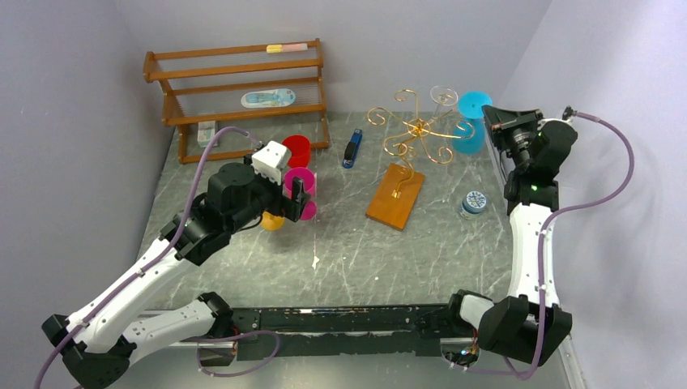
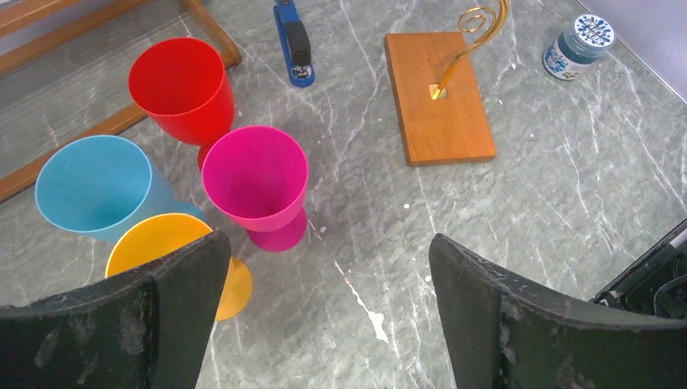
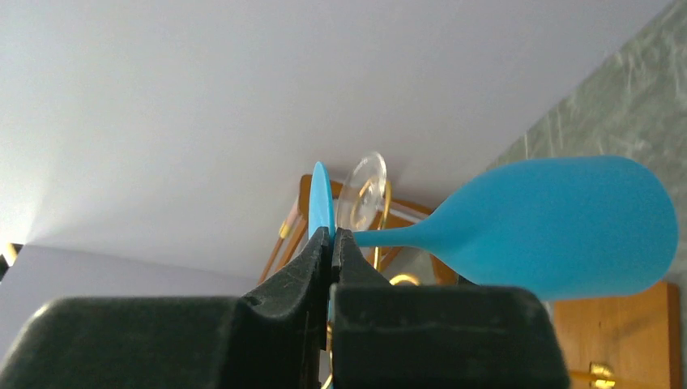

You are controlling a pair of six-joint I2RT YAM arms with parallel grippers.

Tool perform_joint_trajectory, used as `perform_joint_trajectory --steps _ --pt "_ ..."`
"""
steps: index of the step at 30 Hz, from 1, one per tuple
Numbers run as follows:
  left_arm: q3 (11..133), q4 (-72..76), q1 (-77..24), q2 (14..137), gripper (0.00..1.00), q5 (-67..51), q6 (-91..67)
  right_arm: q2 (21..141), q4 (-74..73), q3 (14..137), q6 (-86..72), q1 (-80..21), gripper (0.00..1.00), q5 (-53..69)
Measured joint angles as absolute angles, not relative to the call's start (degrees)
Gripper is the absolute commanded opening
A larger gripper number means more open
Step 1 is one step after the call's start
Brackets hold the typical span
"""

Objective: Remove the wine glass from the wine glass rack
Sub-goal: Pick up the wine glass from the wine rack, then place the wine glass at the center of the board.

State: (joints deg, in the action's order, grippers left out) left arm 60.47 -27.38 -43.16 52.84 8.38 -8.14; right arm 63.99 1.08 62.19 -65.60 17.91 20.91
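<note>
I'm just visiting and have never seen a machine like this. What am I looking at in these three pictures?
These are two robot arms bolted to a table's near edge, each ending in a two-finger gripper. The wide picture looks down from above; the other two come from cameras on the wrists. The left gripper is open and empty, beside four coloured goblets. The right gripper is shut on the flat foot of a blue wine glass at the gold wire rack, where a clear glass hangs too. Also on the table: a stapler, a small jar and a wooden shelf.
</note>
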Motion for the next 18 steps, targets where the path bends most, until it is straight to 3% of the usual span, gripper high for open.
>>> perform_joint_trajectory --steps 18 --pt "60.5 -27.7 -43.2 52.1 0.97 8.8 -8.1 59.8 -11.9 68.8 -50.0 17.9 0.00 11.5"
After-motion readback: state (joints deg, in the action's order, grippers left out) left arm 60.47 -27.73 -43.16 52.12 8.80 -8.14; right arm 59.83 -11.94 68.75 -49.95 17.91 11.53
